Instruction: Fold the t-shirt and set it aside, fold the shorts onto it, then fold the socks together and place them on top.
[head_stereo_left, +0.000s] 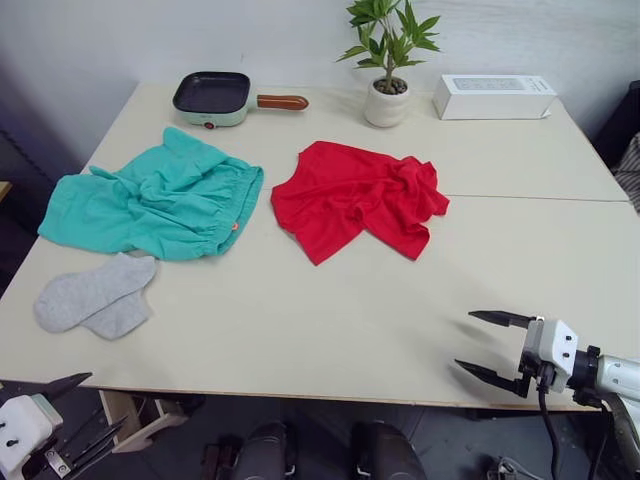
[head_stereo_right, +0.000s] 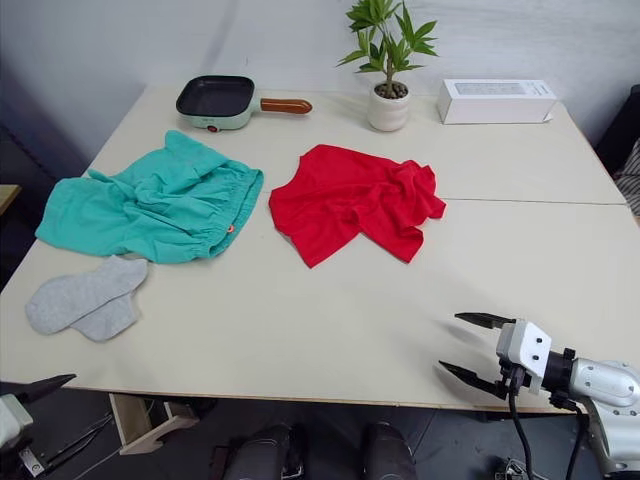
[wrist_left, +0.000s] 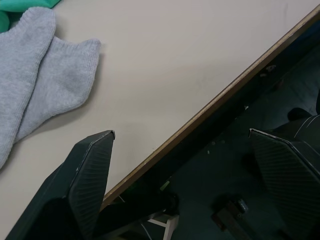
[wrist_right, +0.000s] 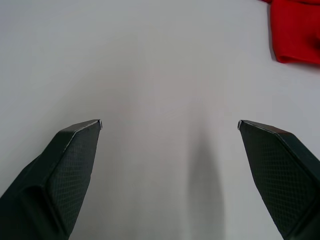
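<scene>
Progress: none | t-shirt (head_stereo_left: 358, 197) crumpled table-centre, shorts (head_stereo_left: 155, 200), socks (head_stereo_left: 95, 294) at 9 o'clock, unfolded | left pincer (wrist_left: 182, 132), right pincer (head_stereo_left: 485, 346) agape, empty.

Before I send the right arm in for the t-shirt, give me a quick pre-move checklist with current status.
1. Right hand open and empty: ok.
2. Left hand open and empty, at the table's near edge: ok.
3. t-shirt unobstructed: ok.
4. T-shirt laid flat for folding: not ok, it is crumpled.
5. Bare table between right hand and t-shirt: ok.
6. socks lying together, clear of the t-shirt: ok.
</scene>
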